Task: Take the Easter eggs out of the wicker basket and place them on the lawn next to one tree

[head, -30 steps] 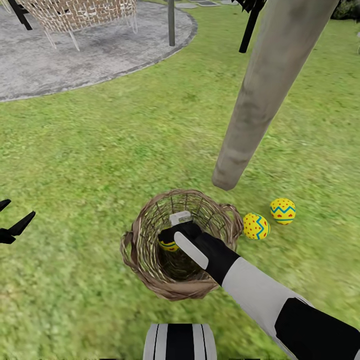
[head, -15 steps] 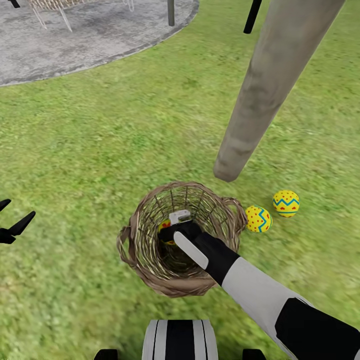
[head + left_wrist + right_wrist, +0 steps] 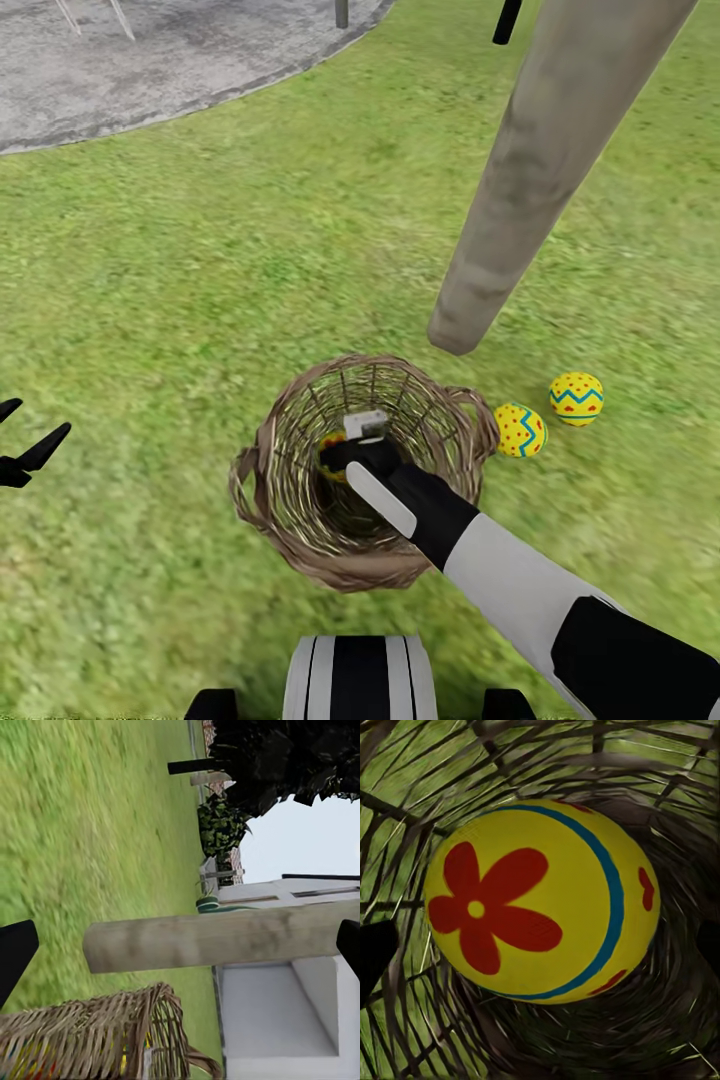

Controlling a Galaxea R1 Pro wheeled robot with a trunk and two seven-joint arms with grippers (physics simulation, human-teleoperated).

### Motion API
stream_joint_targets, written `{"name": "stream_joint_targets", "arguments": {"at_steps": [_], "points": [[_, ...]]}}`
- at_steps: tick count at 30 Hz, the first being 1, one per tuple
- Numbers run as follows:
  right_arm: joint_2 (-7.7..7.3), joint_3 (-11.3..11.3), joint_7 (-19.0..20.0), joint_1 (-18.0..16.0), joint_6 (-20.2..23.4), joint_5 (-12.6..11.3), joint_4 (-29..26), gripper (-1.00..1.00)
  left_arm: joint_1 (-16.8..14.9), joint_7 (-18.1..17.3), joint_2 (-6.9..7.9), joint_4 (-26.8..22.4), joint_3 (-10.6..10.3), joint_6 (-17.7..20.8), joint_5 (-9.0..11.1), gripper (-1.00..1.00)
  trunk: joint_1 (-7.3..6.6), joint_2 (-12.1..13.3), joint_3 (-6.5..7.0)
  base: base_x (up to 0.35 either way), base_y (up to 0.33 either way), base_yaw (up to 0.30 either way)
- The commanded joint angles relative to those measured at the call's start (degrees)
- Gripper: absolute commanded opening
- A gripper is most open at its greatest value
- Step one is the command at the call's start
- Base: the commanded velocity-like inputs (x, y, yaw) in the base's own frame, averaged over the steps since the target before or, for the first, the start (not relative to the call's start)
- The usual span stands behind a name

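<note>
The right gripper [image 3: 342,458] is seen lowered inside the round brown woven-twig wicker basket [image 3: 290,540], its dark fingertips [image 3: 375,956] spread wide to either side of a yellow Easter egg with a red flower and a blue band [image 3: 542,900]; no contact with the egg can be made out. That egg lies against the basket's open weave (green shows through the twigs).

Outside the basket, two more yellow eggs are found on the short green lawn [image 3: 180,290]: a red-dotted one with a blue zigzag [image 3: 519,430] just beside the basket's rim, and another zigzag-banded one [image 3: 576,398] near it. Both lie close to the foot of the thick pale grey-beige tree trunk [image 3: 520,190].

The left gripper [image 3: 22,452] is held over the grass well apart from the basket, its black fingers parted.
</note>
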Motion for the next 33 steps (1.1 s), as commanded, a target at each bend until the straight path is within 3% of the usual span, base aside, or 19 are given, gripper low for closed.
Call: {"name": "stream_joint_targets", "arguments": {"at_steps": [1,21,33], "points": [[0.00,0.13,-0.67,-0.06,0.06,-0.48,0.15,1.00,-0.04,-0.23,0.00,0.03,0.05,0.24,-0.10,1.00,0.01,-0.03,-0.26,0.000,0.000,0.000],[0.00,0.13,-0.79,-0.06,0.10,-0.19,-1.70,1.00,-0.04,-0.23,0.00,-0.04,-0.01,0.24,-0.10,1.00,0.30,-0.18,-2.70,0.000,0.000,0.000],[0.00,0.13,-0.79,-0.04,0.06,-0.09,-2.96,1.00,-0.04,-0.23,0.00,-0.12,-0.04,0.24,-0.10,1.00,0.37,-0.22,-3.36,0.000,0.000,0.000]]}}
